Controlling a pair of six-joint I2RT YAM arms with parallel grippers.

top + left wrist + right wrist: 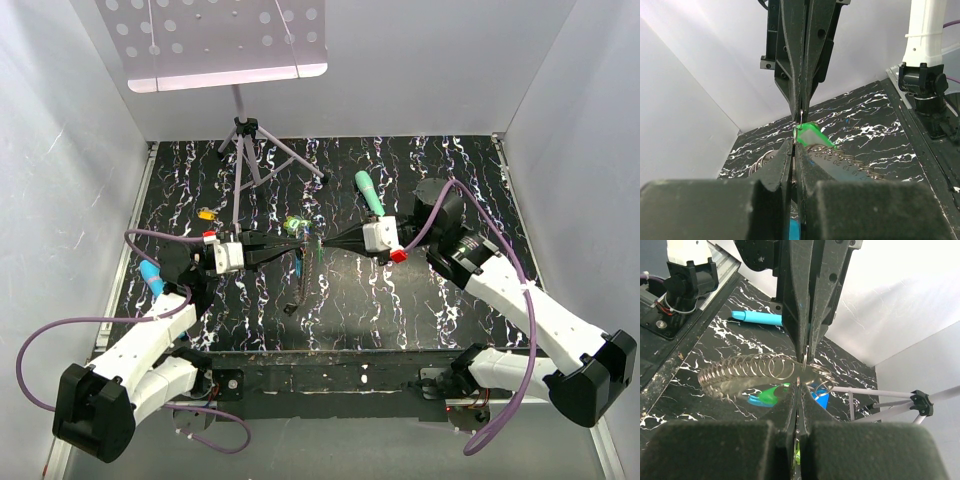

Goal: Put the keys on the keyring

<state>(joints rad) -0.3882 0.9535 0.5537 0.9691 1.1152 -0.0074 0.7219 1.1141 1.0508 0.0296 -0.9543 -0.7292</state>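
Left wrist view has the left fingers (pixel 777 167) pressed together. In the right wrist view the right fingers (pixel 785 410) are pressed together too. The two pairs meet tip to tip above the middle of the surface (pixel 400 300), each seemingly pinching a small wire loop of the keyring (pixel 745 372). Its chain hangs clear of the surface and sags toward the near side.

The green key (pixel 812 136) sits just under that meeting point; whether it is already threaded on cannot be told. The yellow key (pixel 207 213) lies on the surface far to the left, well apart from the keyring, so I judge at least half the job is left.

Around them the surface is black with white veins. A teal pen (pixel 368 192) lies to the far right of the fingers, and a blue marker (pixel 757 317) lies near left by the left arm. A tripod (pixel 245 150) holding a perforated plate (pixel 215 40) stands at the far side, and plain white walls (pixel 60 150) box everything in.
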